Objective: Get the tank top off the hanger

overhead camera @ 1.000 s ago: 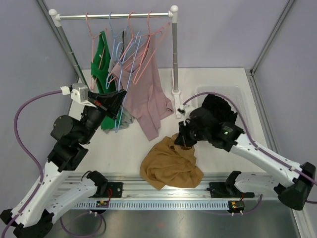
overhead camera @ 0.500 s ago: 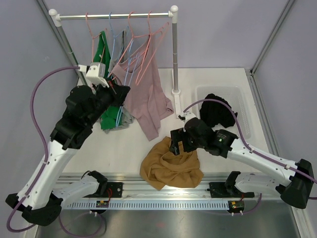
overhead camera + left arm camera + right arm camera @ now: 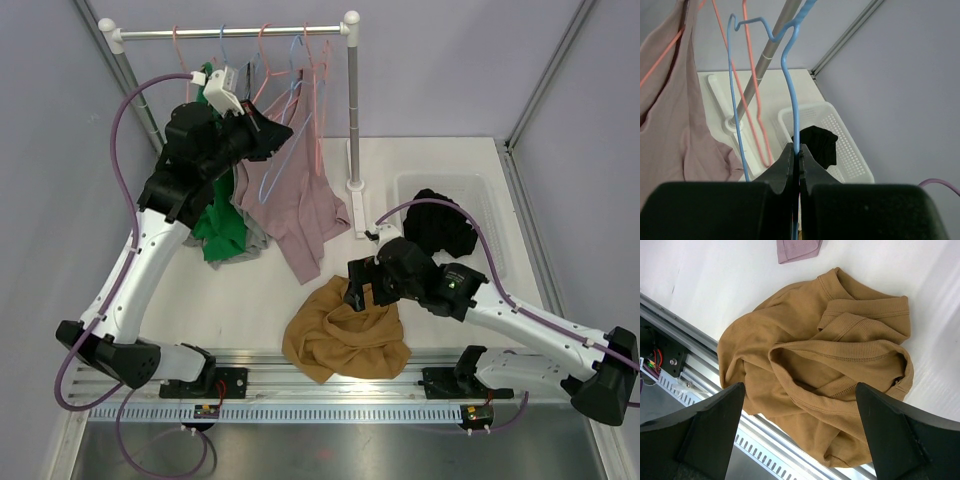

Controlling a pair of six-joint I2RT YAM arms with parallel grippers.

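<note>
**Obs.** The tank top [image 3: 340, 340] is brown and lies in a loose heap on the table [image 3: 430, 165] at 6 o'clock in the overhead view, close to the near edge. There is no hanger in it. Your right gripper [image 3: 360, 288] hangs just above the heap's 12 o'clock side with its jaws released wide and nothing between them. Its wrist view shows only ribbed neckline and straps below.

Your left gripper [image 3: 796, 150] is raised at 11 o'clock beside the clothes rail [image 3: 230, 32], clenched on the wire of a blue hanger [image 3: 790, 100]. That hanger looks bare. Neither view lets you tell whether its hook sits on the bar.

**Judgement.** The garment is off, so the step in hand is parking the empty hanger on the rail.

**How to do it well:**
- Thin wire can swivel in the jaws, so move slowly and watch that the hook points up.
- The pink hangers [image 3: 756, 95] crowd the bar. Pick a gap, or the hooks may tangle.
- The pink garment [image 3: 295, 200] hangs just at 5 o'clock of your left gripper. Do not drag it along.
- Lower until the bar carries the hanger, then let go and back off toward 7 o'clock.
- Lift the right arm straight up so it does not nudge the heap over the edge.
</note>
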